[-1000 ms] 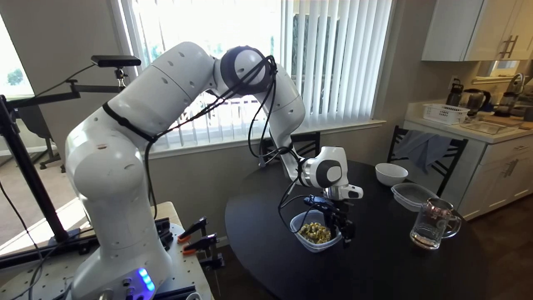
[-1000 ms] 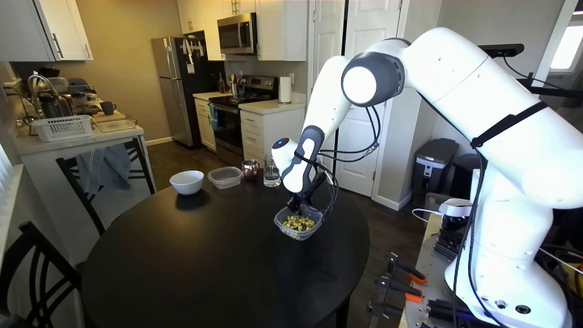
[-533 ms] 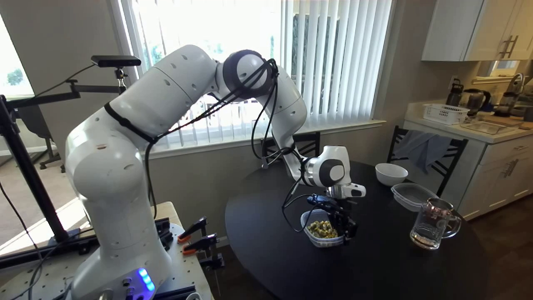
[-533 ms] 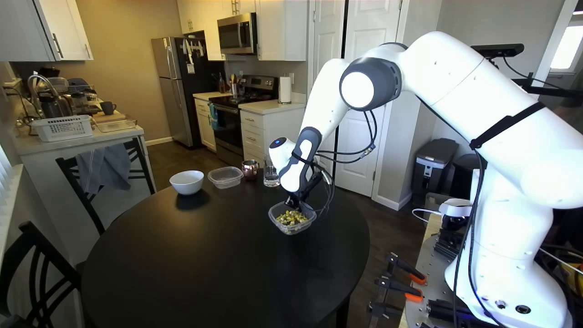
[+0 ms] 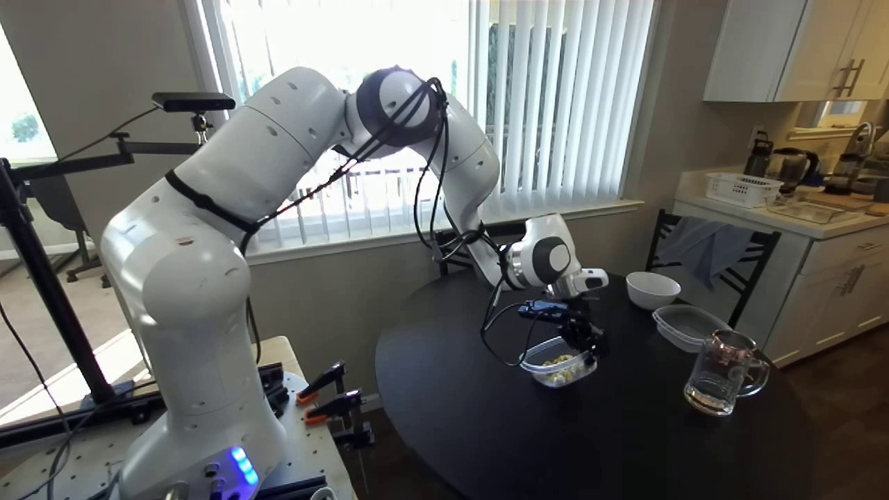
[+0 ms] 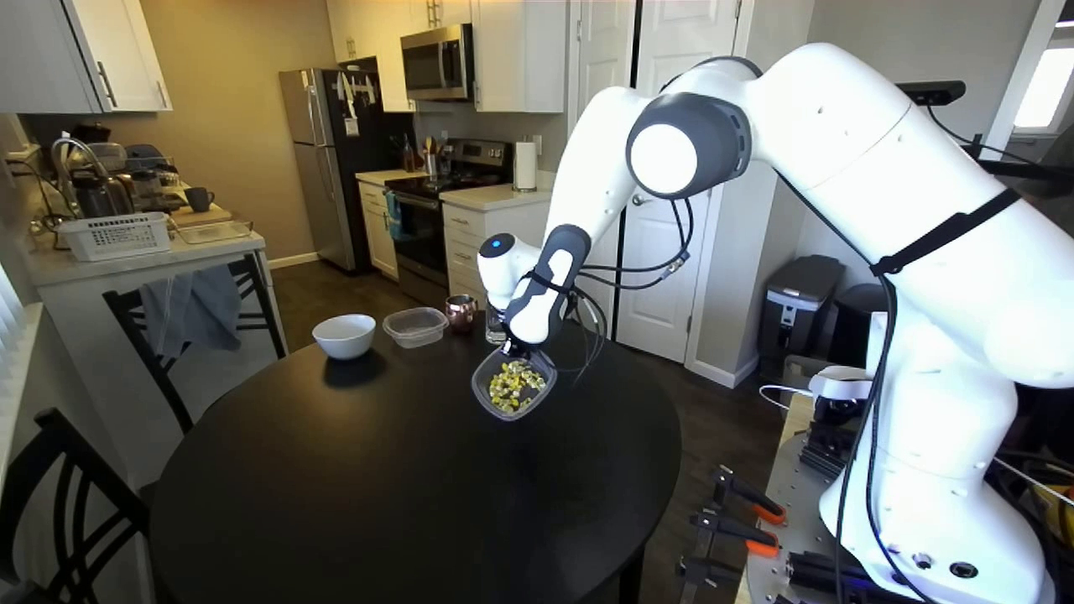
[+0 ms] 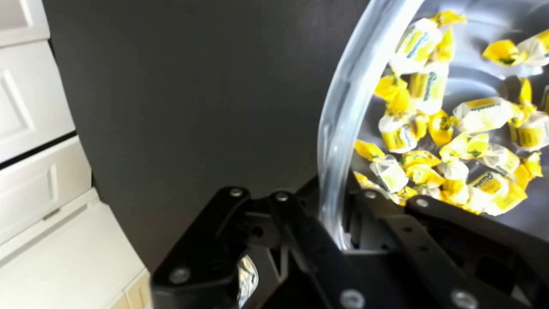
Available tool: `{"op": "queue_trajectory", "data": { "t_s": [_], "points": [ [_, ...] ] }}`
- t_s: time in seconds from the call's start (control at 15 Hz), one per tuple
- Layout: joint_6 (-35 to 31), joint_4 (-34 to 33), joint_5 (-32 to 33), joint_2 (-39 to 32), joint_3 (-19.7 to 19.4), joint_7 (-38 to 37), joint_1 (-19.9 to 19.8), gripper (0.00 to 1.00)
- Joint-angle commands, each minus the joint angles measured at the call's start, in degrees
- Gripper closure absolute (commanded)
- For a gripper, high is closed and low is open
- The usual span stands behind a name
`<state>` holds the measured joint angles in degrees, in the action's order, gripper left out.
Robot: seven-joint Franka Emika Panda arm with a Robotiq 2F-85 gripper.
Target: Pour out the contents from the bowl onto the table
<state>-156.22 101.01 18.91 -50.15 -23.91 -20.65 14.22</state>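
In the wrist view the clear plastic bowl's rim [image 7: 346, 107] runs down between my black fingers, and my gripper [image 7: 332, 191] is shut on it. The contents [image 7: 429, 86], yellow-and-white wrapped pieces, lie inside the bowl on the right of that view. Both exterior views show the bowl [image 5: 538, 369] [image 6: 545, 390] tilted, seemingly raised off the dark round table [image 5: 444, 368] [image 6: 377, 495]. My gripper [image 5: 589, 342] holds it by one side. The contents [image 6: 513, 386] still sit within the bowl, and no pieces show on the tabletop. The fingertips are partly hidden by the bowl wall.
A white round bowl [image 5: 653, 290] [image 6: 344, 335], an empty clear container [image 5: 689, 325] [image 6: 415, 325] and a copper mug [image 6: 461, 312] stand near the table's far edge. A clear glass mug [image 5: 712, 382] is beside them. Loose cables [image 5: 486, 330] hang from the wrist close to the bowl.
My gripper has closed on the bowl's side. In both exterior views gripper and bowl have shifted across the table and upward, and the bowl has gone from level to tilted.
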Motion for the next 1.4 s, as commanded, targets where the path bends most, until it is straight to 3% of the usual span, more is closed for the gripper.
{"op": "queue_trajectory", "data": {
  "t_s": [0.0,0.4,0.67,0.87,0.93,1.27,1.33],
  "points": [
    [-5.9,4.9,8.3,1.7,-9.7,-6.1,10.7,0.99],
    [-11.4,7.3,17.9,-4.9,-28.8,-16.8,32.1,0.99],
    [-16.0,5.7,17.0,-15.0,-38.8,-20.5,42.2,0.99],
    [-20.1,3.5,13.3,-24.9,-44.5,-20.7,45.8,0.99],
    [-20.7,2.1,16.7,-27.2,-45.3,-24.0,45.5,0.99],
    [-23.3,-3.7,14.7,-43.3,-53.4,-30.8,45.8,0.99],
    [-17.6,-6.0,26.9,-35.0,-52.3,-34.7,44.9,0.99]
  ]
}}
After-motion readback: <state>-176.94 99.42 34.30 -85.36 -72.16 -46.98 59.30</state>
